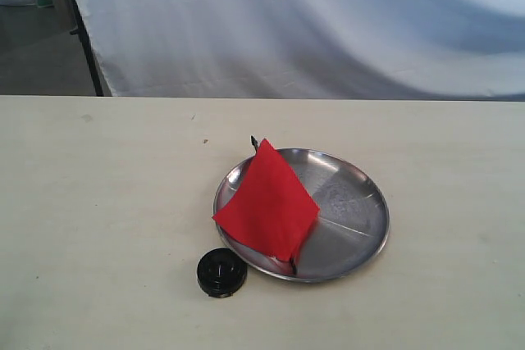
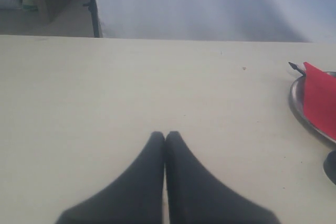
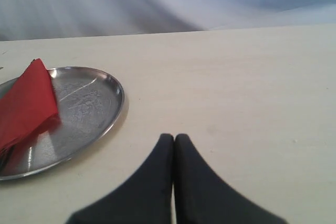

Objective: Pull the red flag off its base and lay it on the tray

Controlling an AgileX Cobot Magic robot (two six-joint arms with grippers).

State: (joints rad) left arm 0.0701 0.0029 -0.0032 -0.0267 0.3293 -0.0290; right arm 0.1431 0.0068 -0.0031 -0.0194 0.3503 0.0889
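The pale table [image 1: 98,227] runs back to a white sheet [image 1: 312,22] hung behind it. The red flag [image 1: 269,202] lies across the tray [image 1: 361,219], and the base [image 1: 221,272] sits just beside the tray's rim. The left tool [image 2: 165,136] and right tool [image 3: 174,137] are both pressed together, gripping nothing.

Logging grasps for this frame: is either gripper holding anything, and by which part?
Nothing is held. The left gripper and right gripper are both shut and empty; the red flag lies on the tray.
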